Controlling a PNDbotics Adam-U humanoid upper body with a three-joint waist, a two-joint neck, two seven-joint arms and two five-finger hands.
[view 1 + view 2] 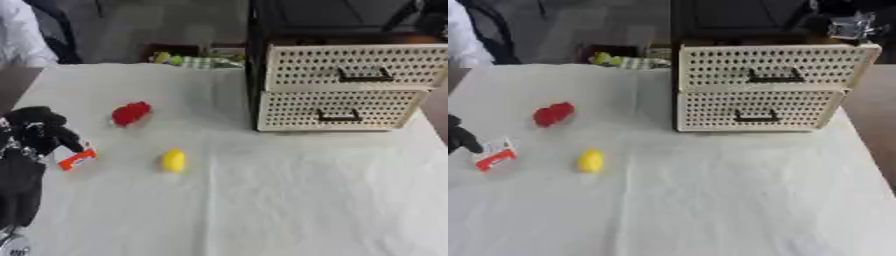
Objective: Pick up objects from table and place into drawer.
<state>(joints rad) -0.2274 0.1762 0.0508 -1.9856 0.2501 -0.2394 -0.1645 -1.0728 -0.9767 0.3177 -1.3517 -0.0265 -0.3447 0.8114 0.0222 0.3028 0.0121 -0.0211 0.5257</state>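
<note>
I am holding my left hand (35, 132) at the left edge of the table (289, 200), its black fingers curling down over a small white and orange packet (76, 159). The fingertips are lined up with the packet's upper end in my view, but hovering well above it, neither pinching it nor resting against it. The packet is lying flat on the cloth, and my left hand is keeping still while my right hand is moving at the drawer unit.

Further right, a red lumpy object (130, 113) is sitting a little beyond my hand, and a small yellow object (173, 160) is lying beside the packet, well apart from my fingers. Both are waiting loose on the cloth.

On the far right, the white perforated drawer unit (346, 87) is standing at the table's back edge. The upper drawer appears to be jutting slightly past the lower, though neither is looking open enough to take anything. My right hand is showing at the top right, above the drawer unit.
</note>
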